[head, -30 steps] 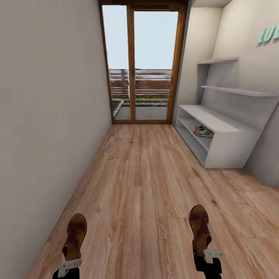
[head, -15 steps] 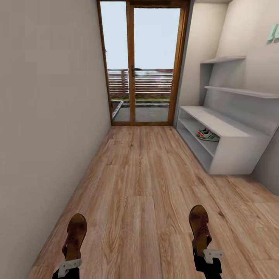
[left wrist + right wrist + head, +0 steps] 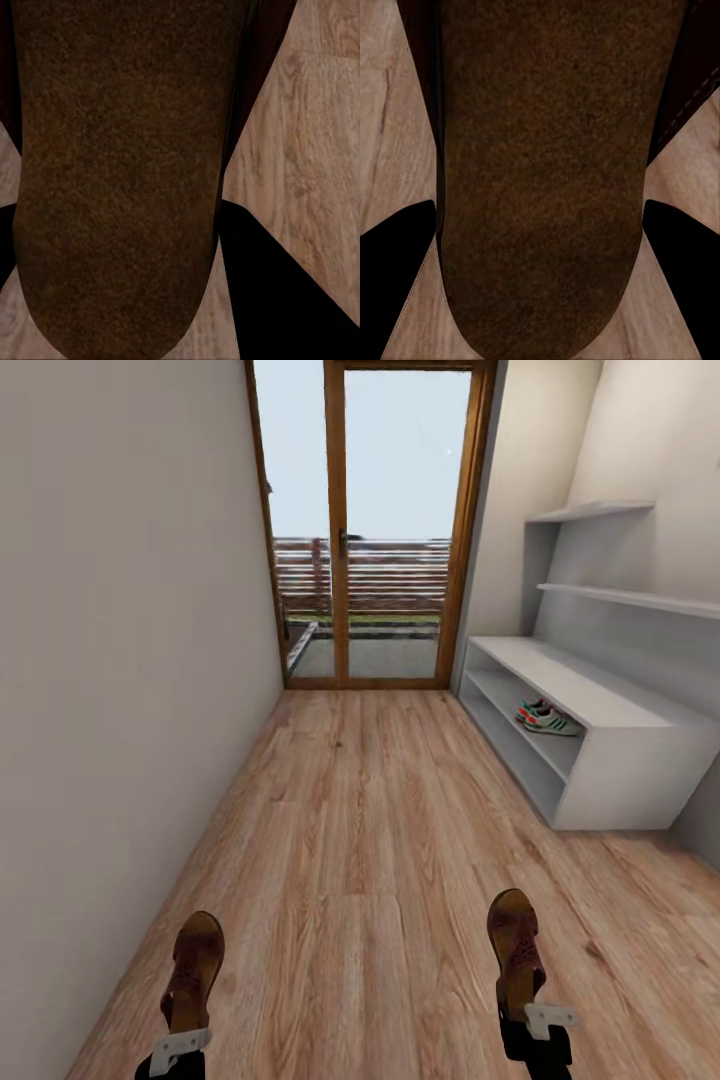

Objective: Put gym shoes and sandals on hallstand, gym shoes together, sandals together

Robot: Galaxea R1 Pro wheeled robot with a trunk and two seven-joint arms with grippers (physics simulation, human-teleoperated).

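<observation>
Two flat dark-brown leather sandals with tan sole edges ride out in front of the robot, one per arm: the left pincer [image 3: 172, 1052] is clamped on the heel of the left sandal [image 3: 193, 970], and the right pincer [image 3: 537, 1028] is clamped likewise on the right sandal [image 3: 515, 952], each shoe pointing forward off its fingers. In the wrist views the grainy brown soles [image 3: 124, 172] [image 3: 544, 165] cover most of the frame, with dark finger shapes at either side.

Below both pincers runs the light brown wood-grain plank floor [image 3: 370, 830]. Well ahead of the right pincer and off to its outer side stands the pale grey hallstand [image 3: 620, 760], low open compartments under a flat top, staggered shelves above. The cream-white sneakers with green stripes [image 3: 548, 719] already sit together in its upper compartment (so half the job looks done).

Risk, as I judge it: each sandal is held only at one end, so a jolt while driving could swing or drop it. Reaching into the low compartment, a toe may catch the shelf edge, or nudge the sneakers apart.
</observation>
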